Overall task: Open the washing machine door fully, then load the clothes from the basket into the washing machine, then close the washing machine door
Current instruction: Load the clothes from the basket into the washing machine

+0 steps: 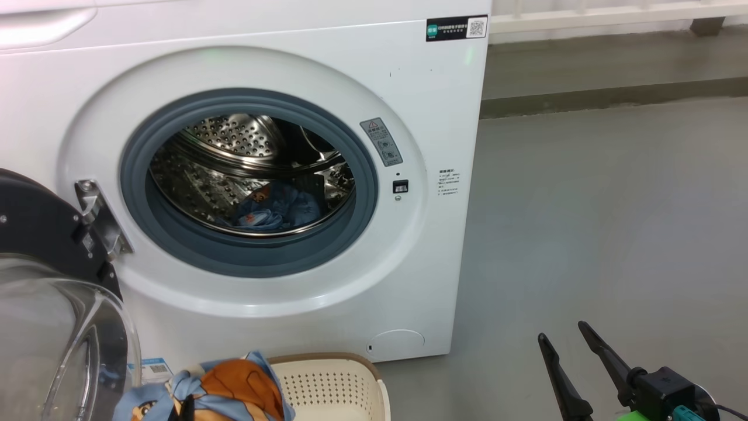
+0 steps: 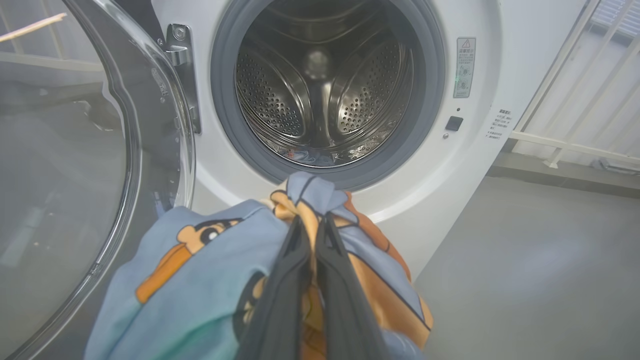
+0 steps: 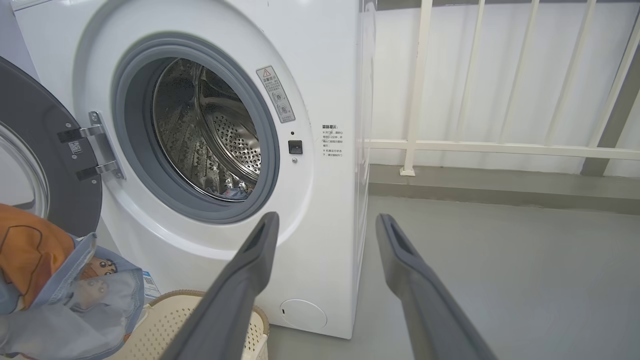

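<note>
Pinching the clothes (image 2: 200, 280) tight, L gripper (image 2: 314, 220) holds them over left edge of the basket (image 1: 333, 383); washing machine door (image 1: 35, 234) open. R gripper (image 1: 561, 330) gapes wide, empty.

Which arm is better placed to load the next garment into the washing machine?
Left. The left gripper is shut on the clothes, pointing at the open washing machine; the right gripper hangs open and empty, further right.
</note>
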Available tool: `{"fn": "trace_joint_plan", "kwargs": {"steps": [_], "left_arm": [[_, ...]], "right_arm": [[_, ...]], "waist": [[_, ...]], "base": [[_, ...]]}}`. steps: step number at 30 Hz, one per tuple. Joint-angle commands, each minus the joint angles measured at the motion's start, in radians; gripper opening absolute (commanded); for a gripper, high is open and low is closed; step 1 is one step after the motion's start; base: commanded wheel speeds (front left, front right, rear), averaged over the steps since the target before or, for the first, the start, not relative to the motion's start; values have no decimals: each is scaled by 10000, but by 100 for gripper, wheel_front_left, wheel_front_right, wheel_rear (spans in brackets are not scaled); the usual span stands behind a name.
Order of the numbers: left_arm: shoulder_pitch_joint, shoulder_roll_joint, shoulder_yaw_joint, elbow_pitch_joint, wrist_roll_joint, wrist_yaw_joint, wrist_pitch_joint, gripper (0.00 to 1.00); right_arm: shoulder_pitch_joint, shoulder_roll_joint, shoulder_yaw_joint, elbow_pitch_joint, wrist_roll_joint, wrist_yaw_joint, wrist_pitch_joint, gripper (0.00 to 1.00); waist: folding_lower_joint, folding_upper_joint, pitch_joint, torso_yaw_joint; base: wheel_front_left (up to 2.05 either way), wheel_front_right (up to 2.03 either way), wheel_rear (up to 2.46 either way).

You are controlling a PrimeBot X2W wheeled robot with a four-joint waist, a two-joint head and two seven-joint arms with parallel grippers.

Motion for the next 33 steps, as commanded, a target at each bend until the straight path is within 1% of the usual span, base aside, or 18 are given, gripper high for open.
{"fn": "trace_joint_plan", "kwargs": {"steps": [1, 11, 33], "left_arm": [[-204, 219, 433, -377, 67, 80, -37, 0], [202, 301, 487, -1081, 151, 333, -67, 0], [335, 362, 396, -1392, 123, 463, -15, 0]], "right_arm": [[-63, -178, 141, -239, 128, 16, -48, 100], [-7, -214, 40, -219, 71, 16, -48, 100], [7, -168, -2, -166, -6, 16, -48, 100]], "waist": [[0, 0, -56, 45], [0, 0, -107, -3], [0, 0, 1, -209]], "base": [[0, 0, 0], [0, 0, 0], [0, 0, 0]]}}
